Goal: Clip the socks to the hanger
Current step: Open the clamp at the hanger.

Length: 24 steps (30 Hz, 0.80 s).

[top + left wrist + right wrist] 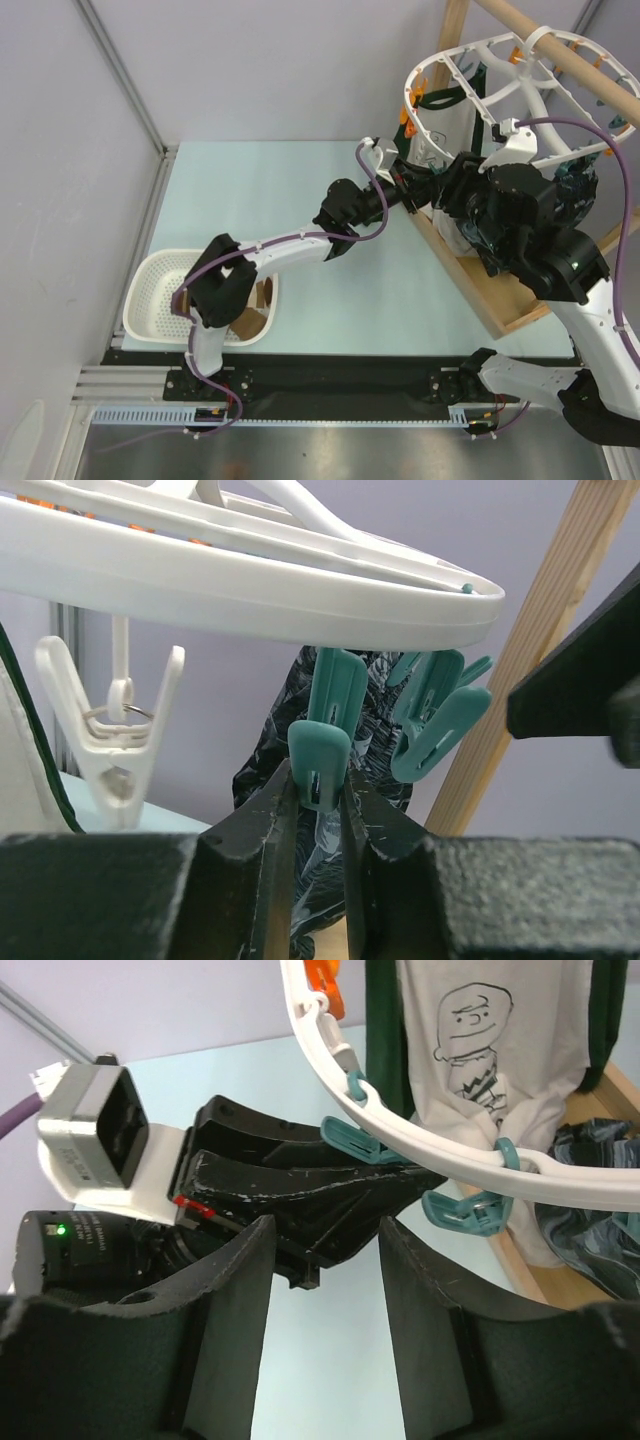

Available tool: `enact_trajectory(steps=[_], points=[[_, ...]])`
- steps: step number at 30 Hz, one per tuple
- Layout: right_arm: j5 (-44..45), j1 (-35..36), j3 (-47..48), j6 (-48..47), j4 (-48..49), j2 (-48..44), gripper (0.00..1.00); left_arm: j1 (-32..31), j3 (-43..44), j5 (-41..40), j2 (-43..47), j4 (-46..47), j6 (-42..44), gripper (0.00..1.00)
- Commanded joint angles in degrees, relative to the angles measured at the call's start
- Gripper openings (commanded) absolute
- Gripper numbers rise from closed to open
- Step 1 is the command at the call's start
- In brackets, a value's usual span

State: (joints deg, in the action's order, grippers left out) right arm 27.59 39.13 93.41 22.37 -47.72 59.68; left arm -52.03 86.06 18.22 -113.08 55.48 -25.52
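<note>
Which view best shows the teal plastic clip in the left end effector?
Left wrist: the teal plastic clip hangs centre-frame from the white plastic ring hanger, with the left end effector shut on its lower end. Right wrist shows teal clips along the rim, without making clear which is gripped. Top external is too distant to show it.

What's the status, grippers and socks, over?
Left gripper shut on teal plastic clip under white oval plastic hanger. Right gripper open, empty. Brown sock in white perforated basket.
</note>
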Motion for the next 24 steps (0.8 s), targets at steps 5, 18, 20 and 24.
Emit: enact_trajectory(steps=[5,18,20,24], points=[[3.87,0.06,0.55,-1.8,2.01,0.35,0.51,-0.26,-1.68,-0.37,4.0,4.02,-1.2,0.0],[2.82,0.33,-0.94,-9.53,7.38,3.95,0.59,-0.27,-5.99,-1.78,10.86,-5.83,-1.29,0.0],[3.34,0.24,-2.26,-9.8,9.13,3.95,0.61,-0.26,-6.34,-1.17,11.04,-5.56,-1.64,0.0],[4.31,0.15,-3.23,-10.33,11.51,4.39,0.61,-0.26,-6.7,-0.82,11.3,-5.47,-1.82,0.0]])
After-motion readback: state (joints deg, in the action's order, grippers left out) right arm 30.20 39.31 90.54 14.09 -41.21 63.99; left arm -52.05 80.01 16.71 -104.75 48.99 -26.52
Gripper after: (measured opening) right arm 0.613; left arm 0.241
